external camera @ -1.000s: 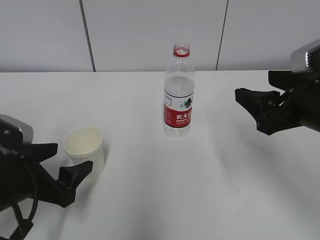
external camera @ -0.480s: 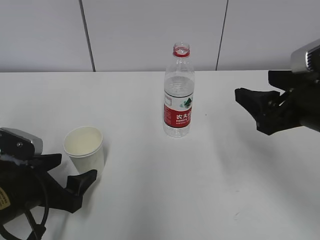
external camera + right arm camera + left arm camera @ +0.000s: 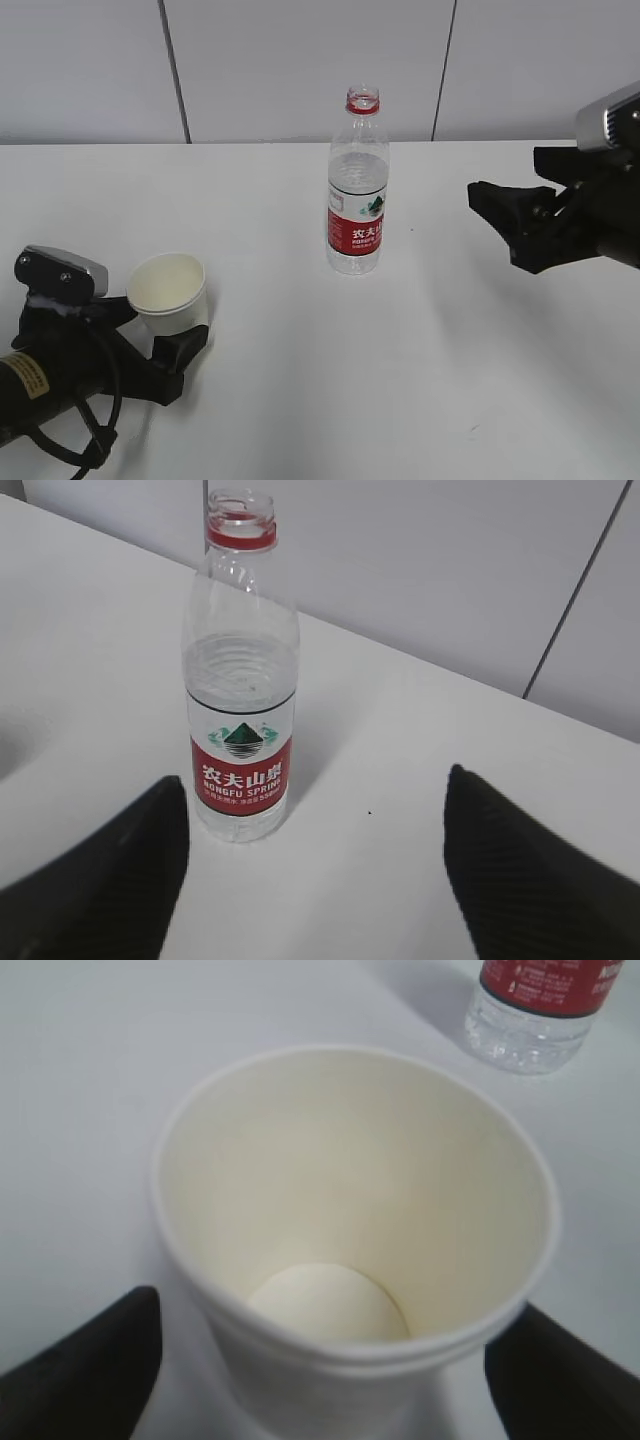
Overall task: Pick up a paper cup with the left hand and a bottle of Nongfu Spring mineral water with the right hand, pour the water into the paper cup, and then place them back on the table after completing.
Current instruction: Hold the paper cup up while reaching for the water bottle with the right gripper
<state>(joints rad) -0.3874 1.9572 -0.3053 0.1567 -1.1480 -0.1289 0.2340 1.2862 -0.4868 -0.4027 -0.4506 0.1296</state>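
Nearby, the bottle (image 3: 356,190) stands uncapped beyond the paper cup (image 3: 170,293).

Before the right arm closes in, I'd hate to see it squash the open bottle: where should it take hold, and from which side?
Probably around the labelled middle of the bottle, approached level from its right side, where the open right gripper already faces it. The bottle stands upright, uncapped, with water up to its shoulder, and the straight band at the label suits the jaws better than the tapering neck.

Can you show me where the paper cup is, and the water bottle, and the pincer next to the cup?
paper cup (image 3: 168,293): exterior view, on its rim.
water bottle (image 3: 356,225): exterior view, on its red label.
left pincer (image 3: 150,335): exterior view, between its fingertips.
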